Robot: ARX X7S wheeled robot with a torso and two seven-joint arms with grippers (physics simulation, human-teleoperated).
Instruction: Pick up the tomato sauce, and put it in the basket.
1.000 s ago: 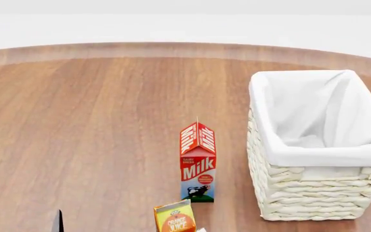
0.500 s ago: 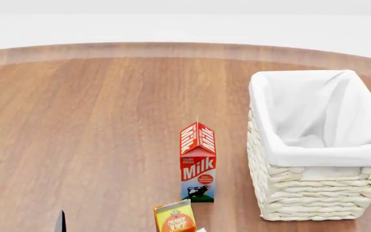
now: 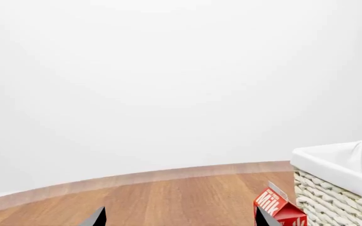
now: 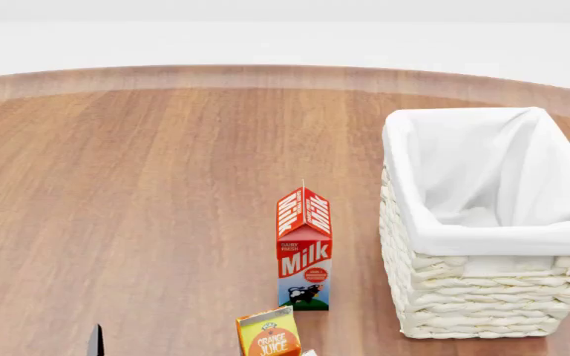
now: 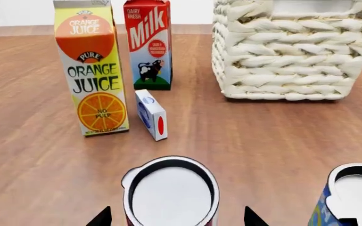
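We find the can [image 5: 170, 193] at the bottom centre of the right wrist view, upright on the table [image 5: 282, 141], its pale silver top facing the camera. Only a sliver of red shows at its lower edge, so we judge it to be the tomato sauce mainly because the neighbouring can [image 5: 350, 200] in the lower right corner shows blue and yellow. The right gripper [image 5: 176, 217] has its two dark fingertips spread wide, one on each side of the can and clear of it, so it looks lined up to close on it but grips nothing yet.

Beyond the can, a small white box [image 5: 151, 114] lies just beside the juice carton [image 5: 92, 66], with the milk carton [image 5: 147, 44] behind it. The basket [image 5: 294, 52] fills the upper right of that view, well apart from the can. In the head view it stands at the right, its white lining open upward and ready to receive the can.

The left gripper [image 4: 33, 337] shows only as two dark tips at the bottom left of the head view, set apart and holding nothing. We judge it is parked out of the way.
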